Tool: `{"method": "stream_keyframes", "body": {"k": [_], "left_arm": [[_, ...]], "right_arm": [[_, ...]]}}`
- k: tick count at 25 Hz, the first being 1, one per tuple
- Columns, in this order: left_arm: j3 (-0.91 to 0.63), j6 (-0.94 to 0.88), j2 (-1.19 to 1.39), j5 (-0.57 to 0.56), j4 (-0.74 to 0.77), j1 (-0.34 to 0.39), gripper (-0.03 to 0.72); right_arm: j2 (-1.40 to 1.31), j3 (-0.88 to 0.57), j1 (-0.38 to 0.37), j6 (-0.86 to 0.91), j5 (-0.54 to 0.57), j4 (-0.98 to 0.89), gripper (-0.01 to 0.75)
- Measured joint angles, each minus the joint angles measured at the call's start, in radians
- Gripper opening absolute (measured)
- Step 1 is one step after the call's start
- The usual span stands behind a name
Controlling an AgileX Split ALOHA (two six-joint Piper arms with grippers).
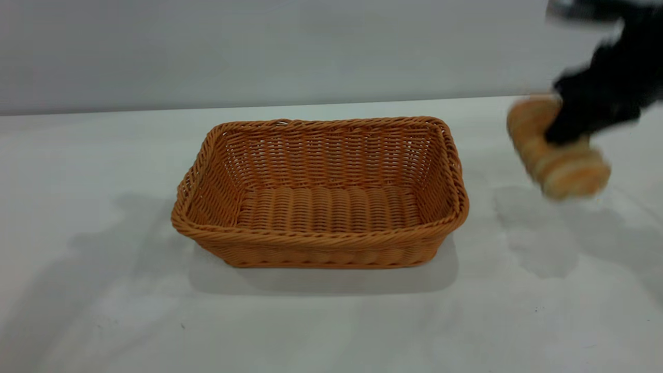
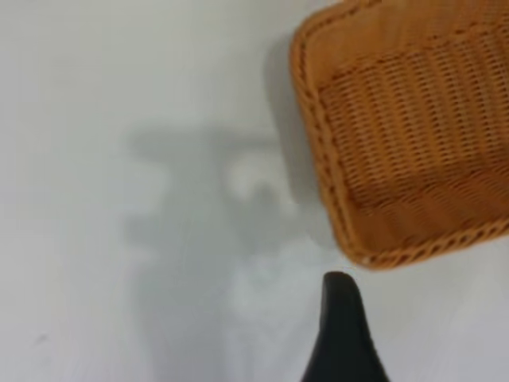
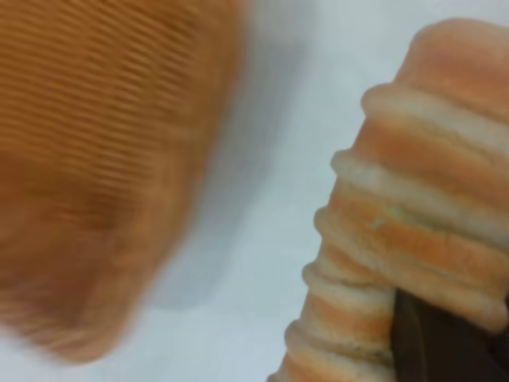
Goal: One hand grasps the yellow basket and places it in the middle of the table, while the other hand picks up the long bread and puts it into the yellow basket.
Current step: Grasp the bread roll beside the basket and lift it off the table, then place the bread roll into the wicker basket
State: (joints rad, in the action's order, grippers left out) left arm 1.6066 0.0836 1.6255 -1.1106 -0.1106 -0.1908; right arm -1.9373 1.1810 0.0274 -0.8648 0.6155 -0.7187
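Note:
The yellow basket [image 1: 321, 239] stands empty and upright in the middle of the white table [image 1: 103, 171]. My right gripper [image 1: 562, 137] is at the right, above the table, shut on the long bread [image 1: 557, 150], which hangs tilted in the air to the right of the basket. In the right wrist view the striped bread [image 3: 413, 207] fills the side, a black finger [image 3: 437, 342] presses on it, and the basket [image 3: 103, 175] lies beside it. My left gripper [image 2: 394, 318] is out of the exterior view; one finger [image 2: 342, 334] shows over bare table, just off a basket corner [image 2: 318, 151], holding nothing.
A plain grey wall [image 1: 259, 46] runs behind the table's far edge. Arm shadows fall on the table left and right of the basket. A few tiny dark specks [image 1: 182, 326] mark the tabletop near the front.

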Motion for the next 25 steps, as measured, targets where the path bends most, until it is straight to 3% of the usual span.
{"method": "stream_keyframes", "body": {"k": [5, 9, 12, 16, 20, 22, 25], "left_arm": [[-0.001, -0.014, -0.117, -0.057, 0.053, 0.000, 0.568], [-0.034, 0.003, -0.176, -0.057, 0.054, 0.000, 0.567], [-0.097, 0.015, -0.233, -0.057, 0.057, 0.000, 0.567], [-0.254, 0.023, -0.329, -0.057, 0.065, 0.000, 0.567], [-0.460, 0.024, -0.438, -0.057, 0.111, 0.000, 0.567], [-0.558, 0.023, -0.493, -0.057, 0.138, 0.000, 0.567], [-0.691, 0.004, -0.576, -0.057, 0.164, 0.000, 0.567]], "right_arm": [[0.031, 0.017, 0.167, -0.118, 0.016, -0.172, 0.053], [-0.057, 0.050, 0.331, -0.221, -0.155, -0.327, 0.063], [-0.152, 0.093, 0.404, -0.272, -0.283, -0.410, 0.104], [-0.233, 0.138, 0.430, -0.300, -0.303, -0.428, 0.298], [-0.194, 0.139, 0.419, -0.293, -0.195, -0.409, 0.553], [-0.133, 0.139, 0.403, -0.250, -0.111, -0.334, 0.608], [0.001, 0.139, 0.371, -0.089, 0.037, -0.161, 0.604]]}}
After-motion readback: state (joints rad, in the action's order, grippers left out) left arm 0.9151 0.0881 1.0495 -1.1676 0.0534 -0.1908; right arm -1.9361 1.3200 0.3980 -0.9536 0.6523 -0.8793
